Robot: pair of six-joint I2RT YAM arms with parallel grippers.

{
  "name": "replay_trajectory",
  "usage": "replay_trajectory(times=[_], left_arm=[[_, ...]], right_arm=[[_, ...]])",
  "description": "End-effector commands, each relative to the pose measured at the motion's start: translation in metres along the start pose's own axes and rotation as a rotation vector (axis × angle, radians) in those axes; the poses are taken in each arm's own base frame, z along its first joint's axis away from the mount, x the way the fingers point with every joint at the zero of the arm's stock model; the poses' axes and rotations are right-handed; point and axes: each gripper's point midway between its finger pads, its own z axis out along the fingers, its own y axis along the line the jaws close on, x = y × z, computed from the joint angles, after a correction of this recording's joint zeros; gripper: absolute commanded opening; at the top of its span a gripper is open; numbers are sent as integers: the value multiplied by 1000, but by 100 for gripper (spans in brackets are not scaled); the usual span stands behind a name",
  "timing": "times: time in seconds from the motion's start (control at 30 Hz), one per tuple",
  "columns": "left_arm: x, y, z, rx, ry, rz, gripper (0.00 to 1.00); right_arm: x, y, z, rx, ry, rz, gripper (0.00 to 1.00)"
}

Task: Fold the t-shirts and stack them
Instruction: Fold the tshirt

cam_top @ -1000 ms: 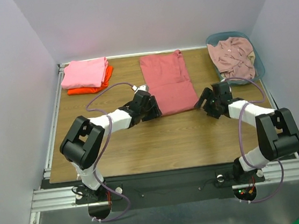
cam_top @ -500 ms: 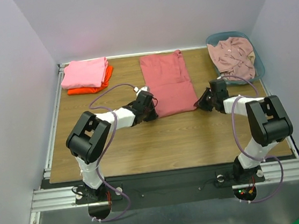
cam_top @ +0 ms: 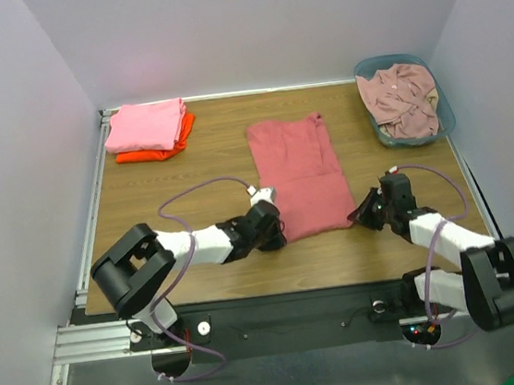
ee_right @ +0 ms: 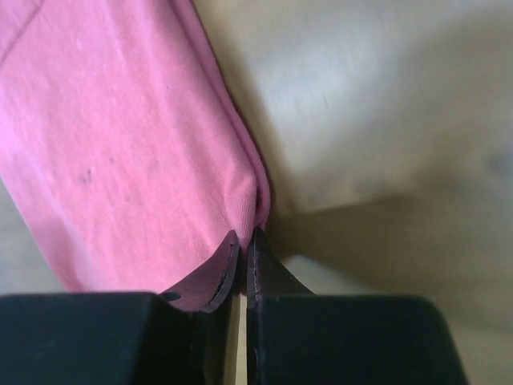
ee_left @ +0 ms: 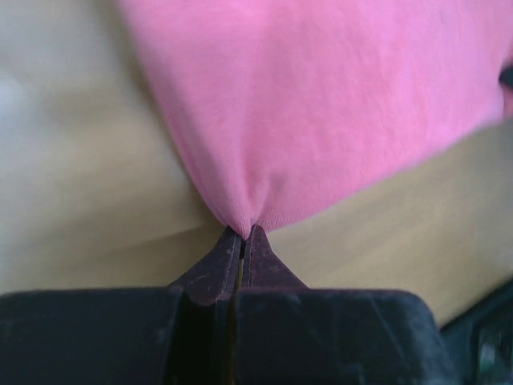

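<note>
In the wrist views we see the left end effector [ee_left: 243,234] and the right end effector [ee_right: 246,237] each pinching a near corner of the red t-shirt [cam_top: 298,174]; from above, it lies on the surface [cam_top: 164,189], pulled nearer than before.

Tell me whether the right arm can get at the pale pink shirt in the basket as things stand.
Probably not yet. The right gripper is shut on a near corner of the coral-red shirt, so it would have to let go first. Otherwise nothing stands between it and the basket.
</note>
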Motion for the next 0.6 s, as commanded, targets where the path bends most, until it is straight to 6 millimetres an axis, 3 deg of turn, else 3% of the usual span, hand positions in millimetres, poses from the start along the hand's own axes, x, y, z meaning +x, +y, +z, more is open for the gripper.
replay_trajectory(times=[0.0, 0.07, 0.13, 0.2, 0.3, 0.37, 0.4, 0.47, 0.57], left_arm=[[31, -14, -32, 30, 17, -69, 0], [50, -21, -45, 54, 29, -64, 0], [48, -32, -64, 83, 0, -90, 0], [54, -46, -79, 119, -4, -72, 0], [41, -73, -102, 232, -36, -67, 0], [30, -76, -107, 223, -67, -46, 0], [24, -65, -108, 162, -96, -40, 0], [6, -71, -117, 150, -146, -49, 0], [-21, -74, -127, 139, -233, -36, 0]], right_arm=[[39, -20, -31, 38, 117, -37, 3], [47, -29, -42, 60, 116, -43, 3], [54, -24, -57, 8, 104, -27, 4], [56, -6, -68, -76, 112, 6, 3], [40, 16, -87, -145, 46, -9, 3], [27, 32, -98, -180, 8, -26, 3], [23, 37, -101, -190, -3, -41, 3], [12, 44, -104, -185, -20, -53, 3], [-30, 65, -113, -150, -135, -81, 3]])
